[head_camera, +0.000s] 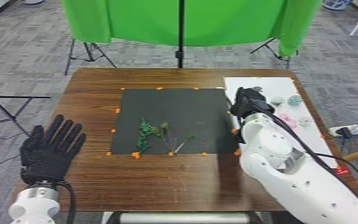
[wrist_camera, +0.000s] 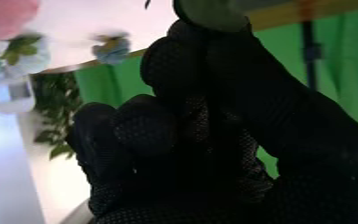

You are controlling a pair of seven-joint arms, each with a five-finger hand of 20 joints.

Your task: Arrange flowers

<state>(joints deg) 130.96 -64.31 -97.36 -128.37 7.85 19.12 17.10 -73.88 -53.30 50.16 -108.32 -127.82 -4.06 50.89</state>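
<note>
Right robot hand [head_camera: 250, 102] curled, pinching greenish piece [wrist_camera: 213, 14].

A leafy, bright-green sprig [head_camera: 143, 135] lies flat on the black mat [head_camera: 171, 105], beside a thin dark-green stem [head_camera: 164, 132] and a small green sprig [head_camera: 190, 135]. On the white sheet [head_camera: 316, 142], two pale-green blooms [head_camera: 294, 100] sit near a soft-pink bloom [head_camera: 287, 120] and a whitish bloom [head_camera: 305, 121]. The right hand [head_camera: 248, 104] pinches a dull-green, rounded piece [wrist_camera: 211, 12].
</note>
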